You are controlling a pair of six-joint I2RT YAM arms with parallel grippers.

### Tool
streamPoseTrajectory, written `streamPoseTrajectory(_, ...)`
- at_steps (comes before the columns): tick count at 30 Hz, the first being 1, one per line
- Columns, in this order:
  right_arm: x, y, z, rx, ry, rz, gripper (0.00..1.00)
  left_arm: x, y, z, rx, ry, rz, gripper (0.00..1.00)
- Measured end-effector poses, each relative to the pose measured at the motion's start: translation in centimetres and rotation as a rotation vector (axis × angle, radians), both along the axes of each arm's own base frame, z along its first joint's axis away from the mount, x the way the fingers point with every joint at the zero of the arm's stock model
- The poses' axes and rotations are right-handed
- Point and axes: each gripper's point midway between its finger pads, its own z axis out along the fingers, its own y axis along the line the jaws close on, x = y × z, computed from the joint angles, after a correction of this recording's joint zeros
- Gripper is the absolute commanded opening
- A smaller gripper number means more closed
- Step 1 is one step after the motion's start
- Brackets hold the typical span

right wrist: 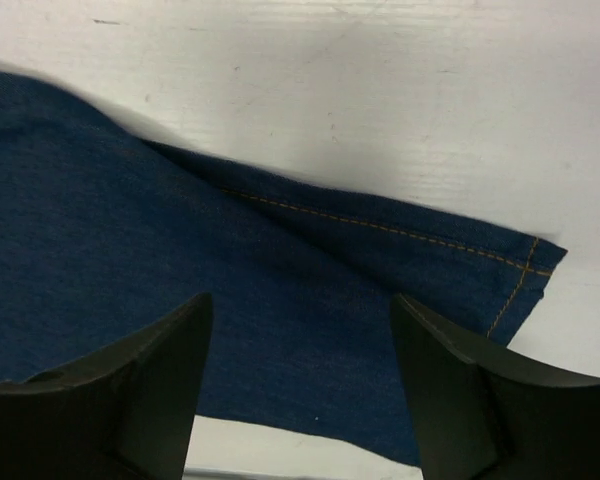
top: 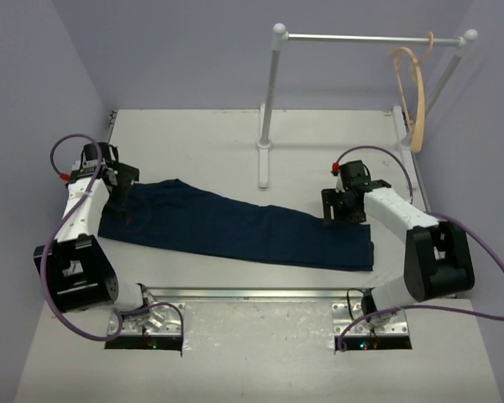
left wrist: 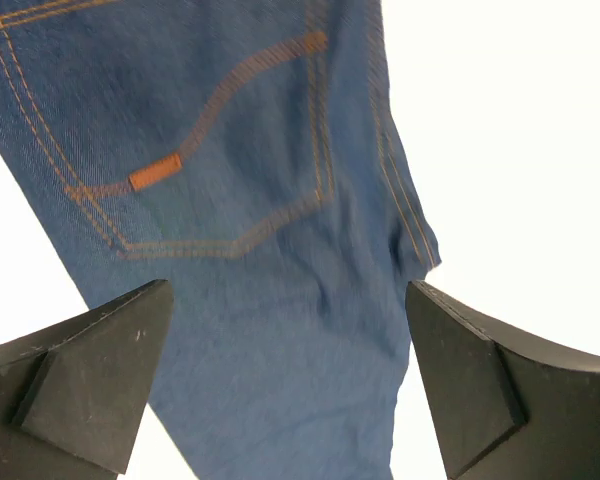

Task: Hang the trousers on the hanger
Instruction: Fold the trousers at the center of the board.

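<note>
The dark navy trousers [top: 235, 227] lie flat across the table, waist at the left, leg ends at the right. My left gripper [top: 118, 191] is open above the waist end; its wrist view shows a back pocket with orange stitching [left wrist: 220, 130] between the spread fingers. My right gripper [top: 343, 210] is open above the leg hem; its wrist view shows the hem [right wrist: 380, 260] with tan stitching. The tan wooden hanger [top: 412, 92] hangs by its hook from the white rail at the back right.
The white rail [top: 361, 38] on ball-topped posts stands at the back; its left post [top: 267, 117] and base sit just behind the trousers. Purple walls close in the table. A metal strip [top: 252, 294] runs along the near edge by the arm bases.
</note>
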Motion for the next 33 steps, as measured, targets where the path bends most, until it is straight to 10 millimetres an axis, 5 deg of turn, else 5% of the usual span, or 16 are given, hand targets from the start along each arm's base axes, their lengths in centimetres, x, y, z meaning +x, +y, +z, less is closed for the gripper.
streamPoseTrajectory(2, -0.3, 0.0, -1.0, -0.008, 0.045, 0.026, 0.68, -0.3, -0.6, 1.2, 0.013, -0.042, -0.055, 1.0)
streamPoseTrajectory(8, -1.3, 0.2, -3.1, -0.014, 0.133, 0.075, 0.12, -1.4, -2.5, 3.1, 0.035, -0.133, -0.211, 1.0)
streamPoseTrajectory(11, -1.6, 0.3, -3.1, -0.024, 0.125, 0.086, 0.0, -1.7, -3.0, 2.8, 0.039, -0.141, -0.269, 1.0)
streamPoseTrajectory(18, -2.1, 0.7, -0.3, -0.17, -0.033, 0.14, 0.01, -2.0, -3.8, 0.8, 0.027, -0.113, -0.359, 1.0)
streamPoseTrajectory(21, -2.8, 2.8, 1.3, -0.193, -0.139, 0.197, 0.14, -2.5, -4.0, -0.2, 0.018, -0.091, -0.374, 1.0)
streamPoseTrajectory(24, -4.9, 4.3, 0.4, -0.177, -0.148, 0.212, 0.21, -2.9, -4.1, -0.9, 0.016, -0.076, -0.384, 1.0)
streamPoseTrajectory(29, -11.4, 4.6, -4.2, -0.097, -0.001, 0.216, 0.34, -2.9, -4.2, -0.9, 0.014, -0.082, -0.392, 1.0)
streamPoseTrajectory(31, -12.4, 5.0, -4.3, -0.037, 0.007, 0.196, 0.5, -2.8, -4.3, -0.9, 0.01, -0.087, -0.396, 1.0)
streamPoseTrajectory(33, -12.5, 6.0, -3.5, 0.038, -0.016, 0.181, 0.54, -2.7, -4.4, -0.8, 0.01, -0.094, -0.399, 1.0)
